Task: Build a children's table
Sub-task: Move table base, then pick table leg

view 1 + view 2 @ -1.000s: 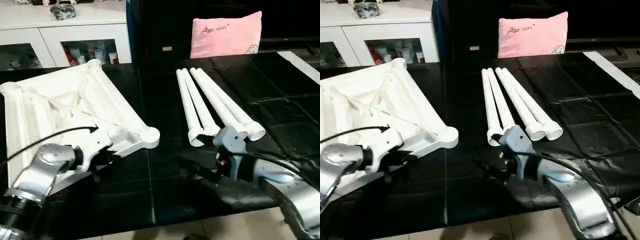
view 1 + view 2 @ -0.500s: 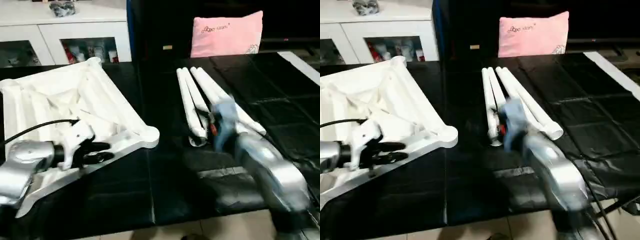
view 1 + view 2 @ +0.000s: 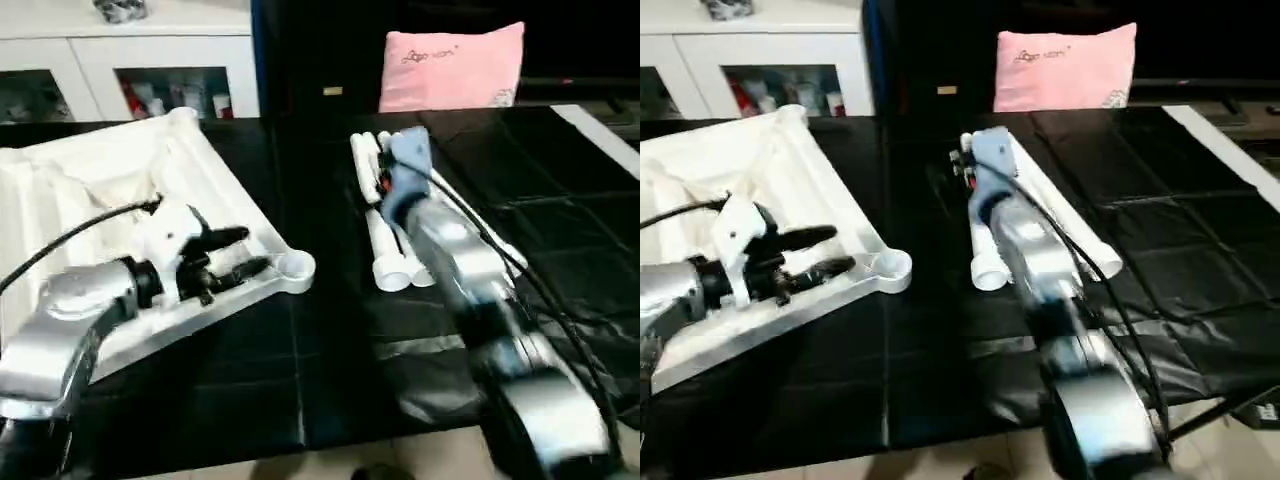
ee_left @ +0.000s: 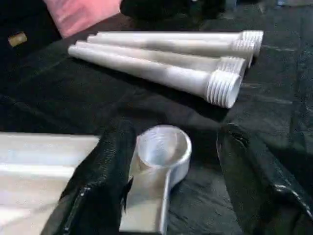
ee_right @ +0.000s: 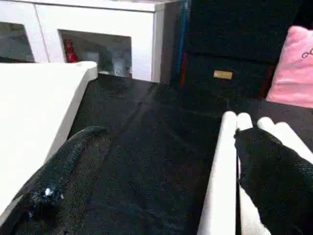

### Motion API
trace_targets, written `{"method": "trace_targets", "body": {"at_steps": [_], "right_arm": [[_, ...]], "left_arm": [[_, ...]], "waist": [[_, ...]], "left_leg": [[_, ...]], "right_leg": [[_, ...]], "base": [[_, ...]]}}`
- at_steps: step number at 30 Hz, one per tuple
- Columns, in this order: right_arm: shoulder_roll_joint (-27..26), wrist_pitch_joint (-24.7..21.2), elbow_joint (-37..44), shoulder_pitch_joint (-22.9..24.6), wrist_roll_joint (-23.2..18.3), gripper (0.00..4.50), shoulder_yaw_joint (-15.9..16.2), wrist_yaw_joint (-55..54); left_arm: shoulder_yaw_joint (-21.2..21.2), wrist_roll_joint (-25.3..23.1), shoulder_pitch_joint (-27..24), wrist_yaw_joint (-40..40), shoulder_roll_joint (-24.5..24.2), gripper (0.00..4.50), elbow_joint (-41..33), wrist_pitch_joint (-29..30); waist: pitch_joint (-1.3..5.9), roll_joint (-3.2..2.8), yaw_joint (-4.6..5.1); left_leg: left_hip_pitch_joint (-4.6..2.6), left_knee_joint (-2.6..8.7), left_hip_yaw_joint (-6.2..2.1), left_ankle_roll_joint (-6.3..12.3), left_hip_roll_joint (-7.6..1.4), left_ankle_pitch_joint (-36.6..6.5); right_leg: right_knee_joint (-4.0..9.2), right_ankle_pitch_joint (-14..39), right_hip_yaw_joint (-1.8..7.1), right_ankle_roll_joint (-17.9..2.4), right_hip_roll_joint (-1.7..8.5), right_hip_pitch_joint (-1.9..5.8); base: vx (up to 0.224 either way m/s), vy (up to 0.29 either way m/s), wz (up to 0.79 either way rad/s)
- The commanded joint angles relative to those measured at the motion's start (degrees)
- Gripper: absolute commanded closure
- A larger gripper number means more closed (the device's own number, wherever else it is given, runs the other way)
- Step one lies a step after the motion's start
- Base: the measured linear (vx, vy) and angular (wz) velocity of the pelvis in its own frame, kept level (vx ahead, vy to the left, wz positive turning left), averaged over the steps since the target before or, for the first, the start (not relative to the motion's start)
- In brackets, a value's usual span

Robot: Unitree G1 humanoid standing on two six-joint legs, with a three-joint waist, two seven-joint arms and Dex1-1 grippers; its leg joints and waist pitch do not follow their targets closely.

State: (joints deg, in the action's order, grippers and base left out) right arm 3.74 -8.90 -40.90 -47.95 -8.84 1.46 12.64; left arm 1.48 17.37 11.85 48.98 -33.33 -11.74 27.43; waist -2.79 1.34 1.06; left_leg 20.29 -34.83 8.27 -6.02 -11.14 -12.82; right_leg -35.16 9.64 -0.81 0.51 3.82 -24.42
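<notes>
Right gripper (image 3: 378, 180) now farther along legs (image 3: 390, 240)

Bright, even light; arms motion-blurred.

The right tool (image 3: 374, 172) has reached out over the legs (image 3: 392, 235); the left tool (image 3: 238, 252) has advanced to the tabletop's corner socket (image 3: 294, 266).

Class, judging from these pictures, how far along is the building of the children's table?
Done: the white plastic tabletop lies ribbed side up, and its round corner socket is empty. In hand: the open left gripper hangs by that socket; the open right gripper is over the four white tapered legs. Left: fitting all four legs.
</notes>
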Motion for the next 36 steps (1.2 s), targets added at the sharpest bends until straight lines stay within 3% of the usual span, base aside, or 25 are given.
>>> {"method": "trace_targets", "body": {"at_steps": [1, 2, 3, 7, 8, 10, 11, 16, 23, 24, 27, 36], "right_arm": [[-0.5, 3.4, -7.3, -3.9, 0.2, 0.00, -2.2, -2.7], [-0.4, 3.8, -9.0, -4.7, 0.6, 0.00, -2.2, -3.3], [-0.2, 4.2, -12.6, -6.4, 1.2, 0.00, -2.5, -4.4], [-0.4, -0.1, -19.6, -10.5, -1.6, 0.00, -5.9, -5.2], [-0.4, -0.4, -20.4, -10.9, -1.5, 0.00, -5.8, -4.4], [-0.2, -1.6, -21.4, -11.3, -0.7, 0.00, -5.0, -4.0], [-0.1, -2.1, -22.4, -11.7, -0.2, 0.00, -4.8, -4.1], [0.0, -4.8, -28.4, -13.0, 0.5, 0.00, -5.4, -4.3], [-1.1, -9.0, -31.4, -12.8, 0.7, 0.00, -5.9, -3.9], [-1.2, -9.0, -31.6, -13.0, 0.5, 0.00, -6.1, -3.8], [-1.4, -9.5, -32.2, -13.4, 0.4, 0.00, -6.2, -3.1], [-1.3, -12.4, -33.5, -14.1, 0.2, 0.00, -8.0, -6.1]], "left_arm": [[0.2, -0.2, -1.0, -1.2, -0.7, 1.23, -2.8, 1.8], [0.5, -0.3, -1.4, -1.6, -0.9, 1.16, -3.5, 2.3], [0.9, -0.4, -2.2, -2.5, -1.3, 1.09, -4.7, 3.4], [2.2, -0.2, -3.5, -4.0, -2.6, 0.82, -6.9, 6.0], [2.7, 0.0, -4.2, -4.1, -3.0, 0.75, -7.6, 6.5], [3.2, -0.1, -5.3, -4.2, -3.6, 0.75, -8.5, 7.2], [3.4, -0.2, -5.7, -4.3, -3.9, 0.75, -8.8, 7.6], [4.8, 0.3, -10.3, -4.9, -5.8, 0.75, -12.7, 10.0], [4.7, 0.8, -12.6, -5.7, -6.7, 0.75, -15.9, 12.1], [4.9, 0.9, -12.8, -5.8, -6.7, 0.75, -16.2, 12.3], [5.2, 1.2, -13.1, -6.0, -6.8, 0.75, -16.9, 13.0], [5.2, 1.4, -13.9, -6.6, -7.6, 0.75, -18.1, 14.1]], "waist": [[3.78, 0.35, -0.12], [3.87, -0.19, -0.26], [3.93, 0.11, -0.30], [3.72, 0.11, -0.44], [3.58, 0.55, -0.44], [3.61, 0.82, -0.62], [3.63, 0.66, -0.74], [3.46, 1.03, -0.90], [3.21, 1.72, -1.34], [3.16, 1.59, -1.42], [3.19, 1.53, -1.38], [3.33, 2.27, -1.48]], "left_leg": [[0.53, 3.92, 1.55, 1.24, -0.31, -5.2], [0.50, 3.93, 1.38, 0.98, -0.26, -4.5], [0.48, 3.85, 1.48, 0.98, -0.29, -4.2], [0.51, 3.81, 1.62, 0.47, -0.42, -4.7], [0.58, 3.83, 1.73, 0.29, -0.47, -5.3], [0.64, 3.82, 1.71, 0.13, -0.54, -5.2], [0.55, 3.80, 1.68, 0.05, -0.53, -5.1], [0.53, 3.82, 1.73, -0.41, -0.60, -6.6], [0.45, 3.93, 1.65, -1.07, -0.67, -9.7], [0.45, 3.96, 1.62, -1.24, -0.66, -9.8], [0.37, 3.97, 1.58, -1.43, -0.67, -9.9], [0.40, 3.94, 1.56, -1.57, -0.62, -8.4]], "right_leg": [[2.53, 5.2, 1.18, -14.4, 1.77, 3.65], [2.21, 5.0, 1.17, -14.6, 1.79, 3.64], [2.23, 4.6, 1.15, -14.6, 1.78, 3.55], [2.01, 3.1, 1.06, -14.2, 1.37, 3.29], [2.07, 3.3, 1.08, -14.1, 1.27, 3.27], [2.01, 3.7, 1.10, -13.9, 1.39, 3.36], [1.92, 4.0, 1.09, -13.9, 1.36, 3.30], [1.97, 6.1, 1.14, -13.7, 1.40, 3.00], [2.31, 11.0, 1.14, -12.2, 1.42, 2.57], [2.31, 11.3, 1.15, -12.0, 1.43, 2.47], [2.24, 11.0, 1.08, -11.8, 1.35, 2.40], [1.91, 8.5, 0.98, -12.0, 1.29, 2.46]], "base": [[0.000, 0.000, 0.00], [0.000, 0.000, 0.00], [0.000, 0.000, 0.00], [0.000, 0.000, 0.00], [0.000, 0.000, 0.00], [0.000, 0.000, 0.00], [0.000, 0.000, 0.00], [0.000, 0.000, 0.00], [0.000, 0.000, 0.00], [0.000, 0.000, 0.00], [0.000, 0.000, 0.00], [0.000, 0.000, 0.00]]}}
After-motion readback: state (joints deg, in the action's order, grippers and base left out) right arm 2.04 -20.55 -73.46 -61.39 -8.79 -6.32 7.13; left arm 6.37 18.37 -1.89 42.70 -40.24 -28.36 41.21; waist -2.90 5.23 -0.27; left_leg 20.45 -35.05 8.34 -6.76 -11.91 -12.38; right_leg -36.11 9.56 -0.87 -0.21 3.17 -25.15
